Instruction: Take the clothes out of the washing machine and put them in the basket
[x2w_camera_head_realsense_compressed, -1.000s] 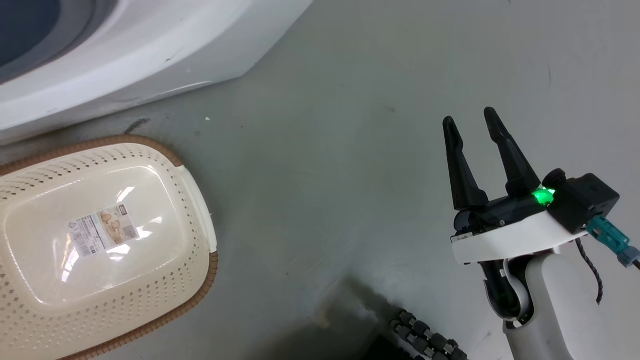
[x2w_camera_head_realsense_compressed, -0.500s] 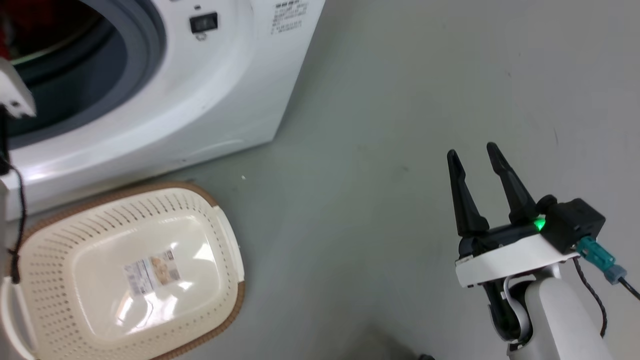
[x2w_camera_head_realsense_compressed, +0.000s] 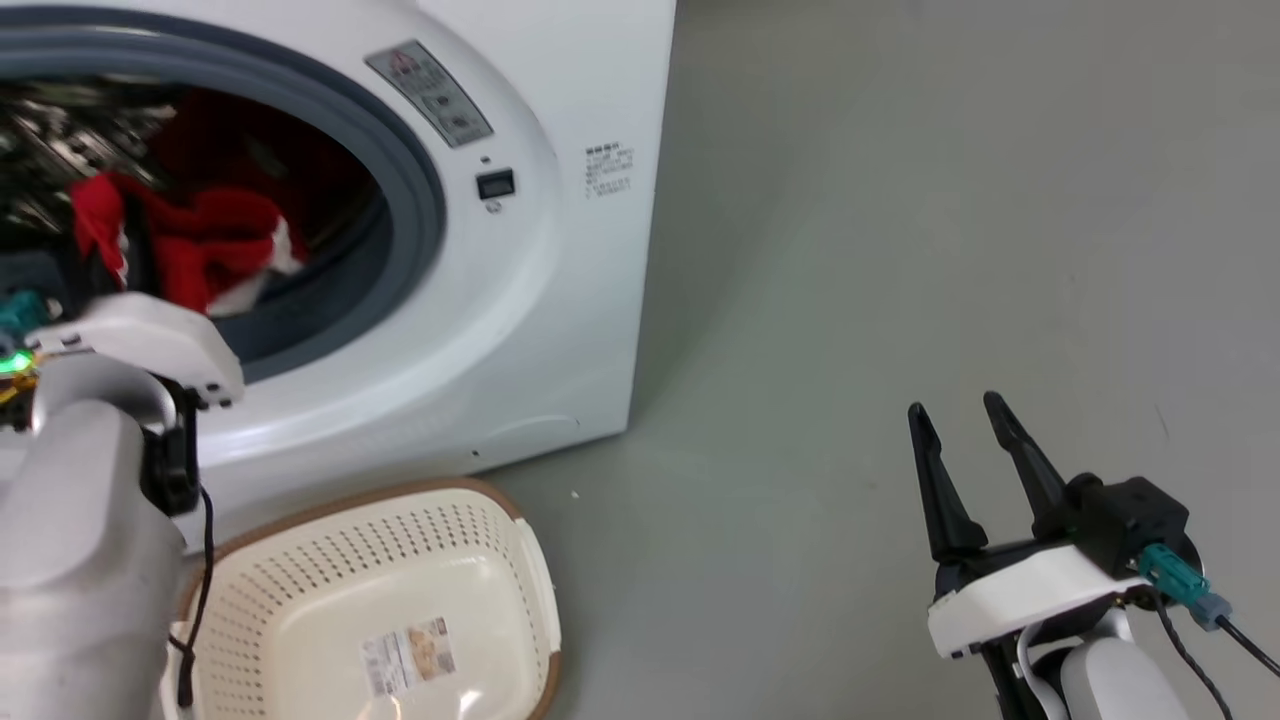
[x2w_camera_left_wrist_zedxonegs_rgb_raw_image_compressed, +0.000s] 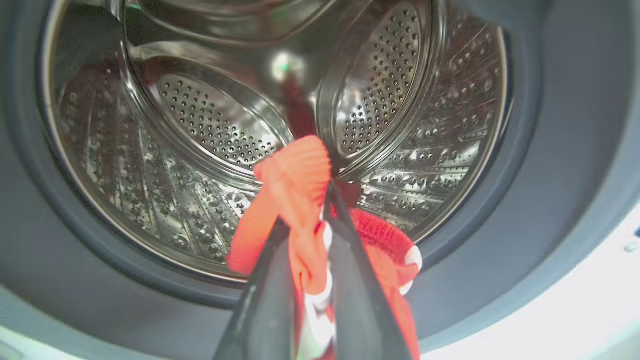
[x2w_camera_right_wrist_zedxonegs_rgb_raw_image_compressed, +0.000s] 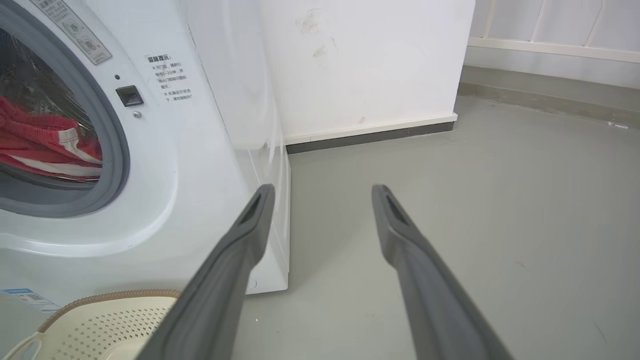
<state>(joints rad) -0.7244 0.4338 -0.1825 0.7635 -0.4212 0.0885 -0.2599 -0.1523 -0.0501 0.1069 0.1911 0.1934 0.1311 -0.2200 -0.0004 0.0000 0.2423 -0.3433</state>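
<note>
Red ribbed clothes (x2w_camera_left_wrist_zedxonegs_rgb_raw_image_compressed: 295, 175), white trim, clamped between nearly closed fingers of left gripper (x2w_camera_left_wrist_zedxonegs_rgb_raw_image_compressed: 307, 215), inside porthole of white washing machine (x2w_camera_head_realsense_compressed: 560, 300). Perforated steel drum (x2w_camera_left_wrist_zedxonegs_rgb_raw_image_compressed: 215, 120) behind, grey gasket (x2w_camera_left_wrist_zedxonegs_rgb_raw_image_compressed: 550, 150) around. Cream perforated basket (x2w_camera_head_realsense_compressed: 400, 492), brown woven rim, on floor (x2w_camera_head_realsense_compressed: 850, 250) below porthole. Right gripper (x2w_camera_head_realsense_compressed: 952, 405) well apart, fingers spread, empty.

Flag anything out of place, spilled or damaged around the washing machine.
Nothing spilled or broken. Two small oddities: the basket has a paper label stuck on its bottom, and the white wall beside the washing machine bears faint smudges. The left gripper has a sound-looking hold on the red garment.
</note>
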